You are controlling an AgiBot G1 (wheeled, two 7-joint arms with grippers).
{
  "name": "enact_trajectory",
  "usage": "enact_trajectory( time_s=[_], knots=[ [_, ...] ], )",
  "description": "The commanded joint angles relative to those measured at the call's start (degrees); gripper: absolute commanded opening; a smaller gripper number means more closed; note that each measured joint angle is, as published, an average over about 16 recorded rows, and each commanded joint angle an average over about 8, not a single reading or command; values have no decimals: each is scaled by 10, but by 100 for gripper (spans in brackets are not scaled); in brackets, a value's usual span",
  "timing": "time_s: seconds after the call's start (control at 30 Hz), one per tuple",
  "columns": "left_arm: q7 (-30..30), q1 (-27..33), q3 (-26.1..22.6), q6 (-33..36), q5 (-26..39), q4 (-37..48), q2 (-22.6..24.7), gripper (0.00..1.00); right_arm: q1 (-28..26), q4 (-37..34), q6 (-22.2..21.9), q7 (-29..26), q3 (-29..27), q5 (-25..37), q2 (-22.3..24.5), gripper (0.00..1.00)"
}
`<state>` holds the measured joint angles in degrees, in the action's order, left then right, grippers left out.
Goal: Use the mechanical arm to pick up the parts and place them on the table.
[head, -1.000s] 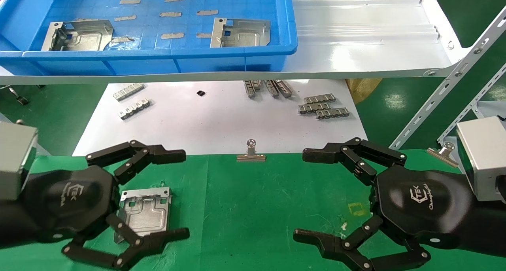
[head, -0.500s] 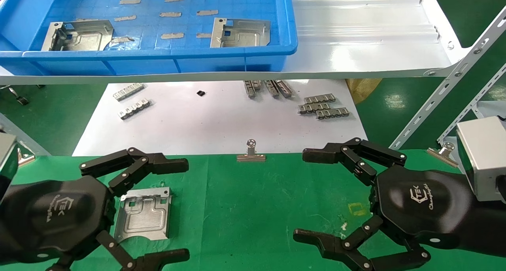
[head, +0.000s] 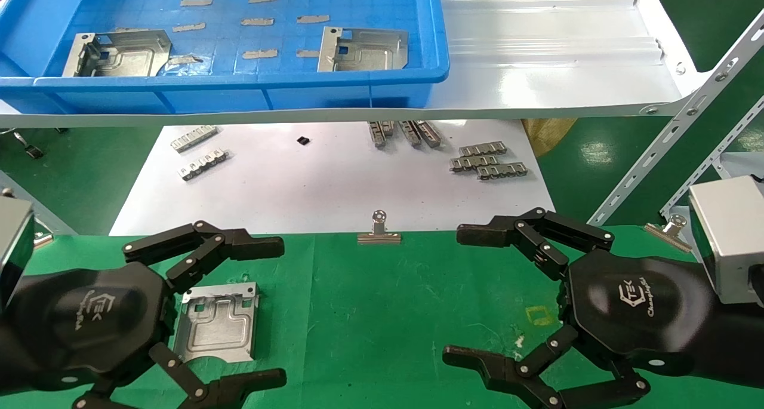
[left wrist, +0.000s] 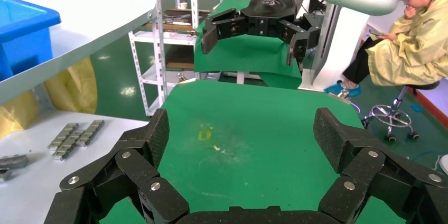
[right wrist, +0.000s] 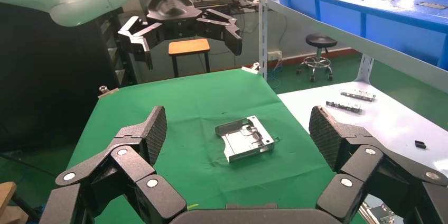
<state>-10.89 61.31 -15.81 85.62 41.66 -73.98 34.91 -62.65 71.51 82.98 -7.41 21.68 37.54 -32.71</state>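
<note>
Head view: my left gripper, fingers wide, has risen slightly beside the part lying flat on the table; right gripper unchanged, wide.

Blue tray, white sheet and loose hardware sitting across the upper frame

A blue plastic tray is occupying the upper left on a white shelf; ribbed metal strips are lying on the white sheet mid-frame, a binder clip sitting at its lower edge.

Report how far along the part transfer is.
Done: one part lies flat on the green table. In hand: nothing; the left hand is open above that part, the right hand open and empty. Left: two parts in the blue tray.
</note>
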Motion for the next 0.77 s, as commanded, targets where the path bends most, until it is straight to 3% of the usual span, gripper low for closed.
enact_trajectory(
  time_s=[0.03, 0.77],
  knots=[
    [0, 1, -1, 0, 0, 1, 0, 100, 0, 0, 0, 0, 0, 0, 0, 100],
    [2, 2, -2, 1, 2, 4, 1, 100, 0, 0, 0, 0, 0, 0, 0, 100]
  ],
)
